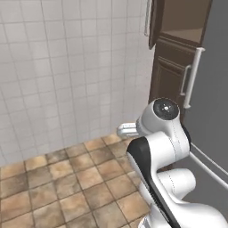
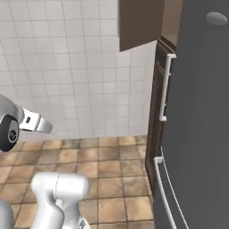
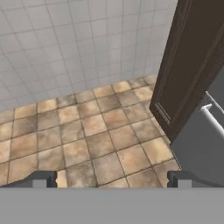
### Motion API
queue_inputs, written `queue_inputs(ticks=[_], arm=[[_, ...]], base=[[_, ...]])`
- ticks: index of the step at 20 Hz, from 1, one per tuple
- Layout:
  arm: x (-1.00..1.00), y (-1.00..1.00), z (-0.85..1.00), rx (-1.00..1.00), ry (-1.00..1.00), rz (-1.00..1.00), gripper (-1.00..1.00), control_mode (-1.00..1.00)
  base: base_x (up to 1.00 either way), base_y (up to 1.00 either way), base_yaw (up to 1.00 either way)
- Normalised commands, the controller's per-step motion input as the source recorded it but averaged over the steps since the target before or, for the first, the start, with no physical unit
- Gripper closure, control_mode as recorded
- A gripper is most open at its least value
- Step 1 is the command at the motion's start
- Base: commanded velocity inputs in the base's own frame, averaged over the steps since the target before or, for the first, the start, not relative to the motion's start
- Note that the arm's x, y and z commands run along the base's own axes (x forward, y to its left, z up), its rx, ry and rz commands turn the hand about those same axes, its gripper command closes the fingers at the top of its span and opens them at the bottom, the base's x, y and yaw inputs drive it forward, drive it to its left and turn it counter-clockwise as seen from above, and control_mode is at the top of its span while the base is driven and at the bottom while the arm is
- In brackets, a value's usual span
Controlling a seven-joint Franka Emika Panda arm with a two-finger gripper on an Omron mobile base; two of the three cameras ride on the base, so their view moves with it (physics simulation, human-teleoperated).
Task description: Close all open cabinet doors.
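Upper door [image 2: 139, 22] ajar, high above gripper [image 3: 111, 179] | jaws spread wide, empty, over floor [image 3: 87, 131] | fridge [image 2: 201, 134] right.

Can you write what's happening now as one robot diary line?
gripper: open, holding nothing | upper cabinet door: open | refrigerator: right | step: door not yet closed

Counting now: 1 upper cabinet door [image 2: 139, 24] swung open, its edge also up top in the left base view; 1 closed panelled cabinet door [image 1: 171, 73] beneath it; 1 tall dark cabinet side [image 3: 186, 65] in the hand view; 1 grey refrigerator [image 2: 201, 112] carrying 2 white bar handles [image 2: 164, 87]; 1 white tiled wall [image 1: 67, 67]; 1 brown tiled floor [image 3: 87, 131]; 1 white arm [image 1: 162, 147]; 2 dark fingertips [image 3: 41, 179].
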Motion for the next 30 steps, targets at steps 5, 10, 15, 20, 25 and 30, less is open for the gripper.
queue_inputs(ticks=[5,10,15,20,25,30], arm=[[0.0,0.0,0.0,0.0,0.0,0.0,-1.0,1.0],[0.0,0.0,0.0,0.0,0.0,0.0,-1.0,1.0],[0.0,0.0,0.0,0.0,0.0,0.0,-1.0,1.0],[0.0,0.0,0.0,0.0,0.0,0.0,-1.0,1.0],[0.0,0.0,0.0,0.0,0.0,0.0,-1.0,1.0],[0.0,0.0,0.0,0.0,0.0,0.0,-1.0,1.0]], base=[[1.0,0.75,-0.29],[1.0,0.72,-0.33],[1.0,0.46,-0.37],[0.68,0.19,-0.44],[0.26,0.11,-0.48],[0.01,0.02,-0.32]])
